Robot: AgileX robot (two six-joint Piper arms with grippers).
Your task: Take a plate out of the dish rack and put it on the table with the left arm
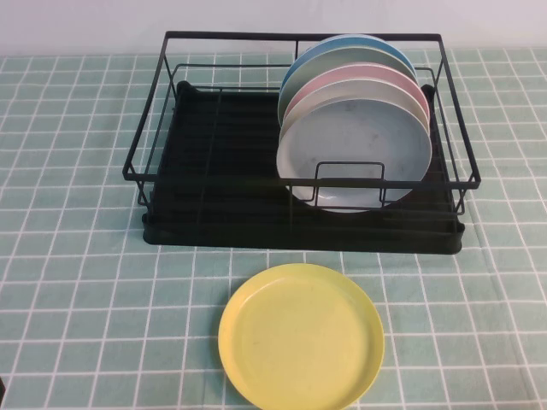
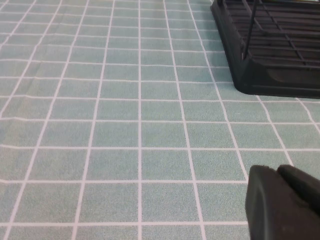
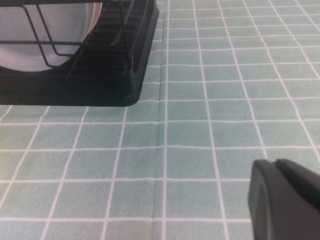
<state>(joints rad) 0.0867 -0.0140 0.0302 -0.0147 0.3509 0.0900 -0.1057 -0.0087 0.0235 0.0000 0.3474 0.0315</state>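
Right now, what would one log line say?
plate: in dish rack | left gripper: shut, over table | right gripper: over table

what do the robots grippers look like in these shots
Only a corner of each shows in its own wrist view, low over the table. The left gripper is a matte black, rounded, blocky shape with a seam down it; the right gripper looks the same. No cables or markings are visible.
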